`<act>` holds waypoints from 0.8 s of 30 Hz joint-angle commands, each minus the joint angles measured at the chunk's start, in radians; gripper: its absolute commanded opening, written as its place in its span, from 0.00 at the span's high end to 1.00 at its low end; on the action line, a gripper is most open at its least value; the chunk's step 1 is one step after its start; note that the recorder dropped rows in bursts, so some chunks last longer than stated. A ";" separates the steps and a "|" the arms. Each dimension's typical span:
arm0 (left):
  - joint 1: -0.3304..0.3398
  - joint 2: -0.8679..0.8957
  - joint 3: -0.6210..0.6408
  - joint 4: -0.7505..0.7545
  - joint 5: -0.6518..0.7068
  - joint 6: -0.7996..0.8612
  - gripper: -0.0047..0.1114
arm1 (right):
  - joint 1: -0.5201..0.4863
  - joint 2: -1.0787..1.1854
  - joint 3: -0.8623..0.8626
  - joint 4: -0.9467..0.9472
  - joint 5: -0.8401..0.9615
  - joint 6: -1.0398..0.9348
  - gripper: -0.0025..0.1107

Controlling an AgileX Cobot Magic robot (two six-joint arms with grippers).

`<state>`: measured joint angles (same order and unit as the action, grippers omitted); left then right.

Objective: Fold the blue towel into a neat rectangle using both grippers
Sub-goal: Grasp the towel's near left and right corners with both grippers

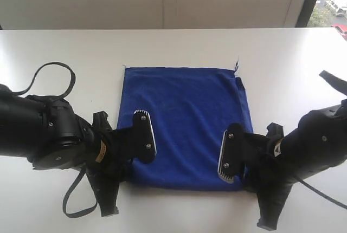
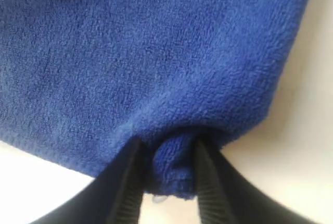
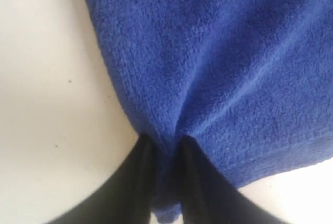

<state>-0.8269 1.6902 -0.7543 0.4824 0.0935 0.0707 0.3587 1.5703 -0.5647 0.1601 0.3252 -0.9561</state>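
The blue towel (image 1: 184,114) lies spread flat on the white table (image 1: 65,49), a square with its far edge straight. My left gripper (image 1: 144,145) sits at the towel's near left corner, and my right gripper (image 1: 227,160) sits at the near right corner. In the left wrist view the left gripper (image 2: 171,182) is shut on a bunched fold of the towel (image 2: 156,52) at its hem. In the right wrist view the right gripper (image 3: 166,182) is shut on a pinched ridge of the towel (image 3: 234,52) close to its side edge.
A loose thread or tag (image 1: 236,65) sticks up at the towel's far right corner. Black cables (image 1: 51,70) loop off the left arm. A pale wall (image 1: 162,0) runs behind the table's far edge, with a window (image 1: 331,0) at the far right.
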 commanded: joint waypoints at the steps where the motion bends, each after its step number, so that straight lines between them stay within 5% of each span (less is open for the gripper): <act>1: -0.001 0.031 0.004 0.007 0.147 0.016 0.94 | 0.000 -0.013 -0.026 -0.074 0.044 -0.002 0.98; 12: -0.003 -0.142 -0.027 -0.081 0.345 -0.041 0.96 | 0.002 -0.195 -0.052 -0.091 0.214 0.024 0.98; 17: -0.065 -0.231 -0.027 -0.266 0.374 0.144 0.96 | 0.002 -0.310 -0.052 -0.031 0.322 0.024 0.98; 24: -0.105 -0.304 -0.027 -0.290 0.385 0.160 0.96 | 0.002 -0.405 -0.052 -0.025 0.356 0.024 0.98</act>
<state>-0.9234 1.4178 -0.7887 0.2037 0.4588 0.2237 0.3603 1.1958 -0.6156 0.1284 0.6830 -0.9402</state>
